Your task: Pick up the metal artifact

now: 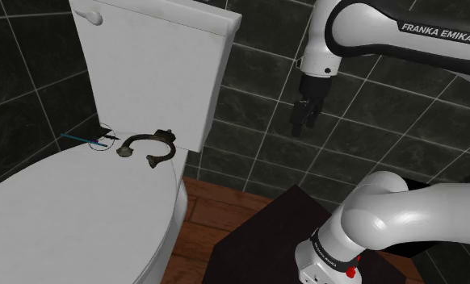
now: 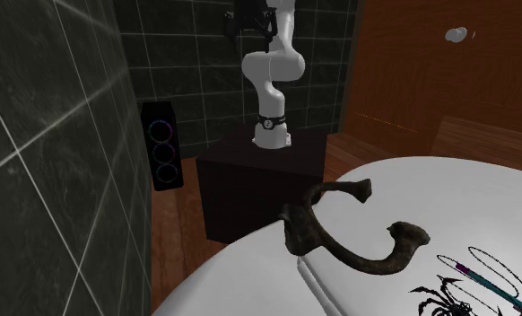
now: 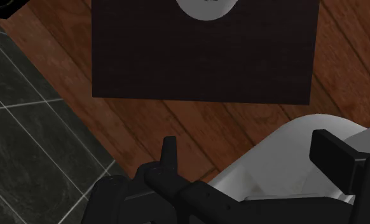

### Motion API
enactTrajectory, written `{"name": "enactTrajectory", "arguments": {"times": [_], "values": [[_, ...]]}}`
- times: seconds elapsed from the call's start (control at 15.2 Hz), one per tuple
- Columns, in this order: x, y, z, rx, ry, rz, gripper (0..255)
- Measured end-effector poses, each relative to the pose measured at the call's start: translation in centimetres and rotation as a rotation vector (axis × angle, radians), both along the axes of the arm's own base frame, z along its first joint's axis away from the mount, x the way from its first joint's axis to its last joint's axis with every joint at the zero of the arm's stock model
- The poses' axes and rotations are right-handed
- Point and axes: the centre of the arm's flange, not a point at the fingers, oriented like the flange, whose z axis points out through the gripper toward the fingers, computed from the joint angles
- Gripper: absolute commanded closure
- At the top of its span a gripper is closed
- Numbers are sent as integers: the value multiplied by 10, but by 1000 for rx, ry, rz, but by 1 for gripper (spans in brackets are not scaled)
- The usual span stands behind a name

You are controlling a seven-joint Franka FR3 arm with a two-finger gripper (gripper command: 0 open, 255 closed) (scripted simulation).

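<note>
The metal artifact [image 1: 148,149] is a dark, tarnished horseshoe-shaped piece with knobbed ends. It lies flat on the white toilet lid [image 1: 72,210], just in front of the tank [image 1: 153,64]. The second exterior view shows the artifact [image 2: 349,241] close up, its open side facing to the right. My gripper [image 1: 303,129] hangs in the air well toward the shoulder view's right of the tank, pointing down, far from the artifact. In the wrist view the gripper [image 3: 250,159] is open with nothing between its fingers [image 3: 169,156], above the wooden floor and the toilet's white edge [image 3: 292,159].
A thin blue stick [image 1: 81,140] and a black spider-like figure [image 1: 104,144] lie on the lid beside the artifact. The dark stand box [image 2: 259,179] sits on the wood floor by a black speaker [image 2: 163,144]. Dark tiled walls close in behind the tank.
</note>
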Motion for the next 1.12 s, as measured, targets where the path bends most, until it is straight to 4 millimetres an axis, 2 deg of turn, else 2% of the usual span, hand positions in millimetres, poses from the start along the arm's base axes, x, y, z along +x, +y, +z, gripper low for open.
{"name": "enactTrajectory", "arguments": {"times": [0.2, 0.53, 1.12], "values": [[11, 7, -7, -1, -5, 0, 0], [52, 34, -35, -6, -26, 0, 0], [135, 97, -87, -12, -69, -2, 0]]}}
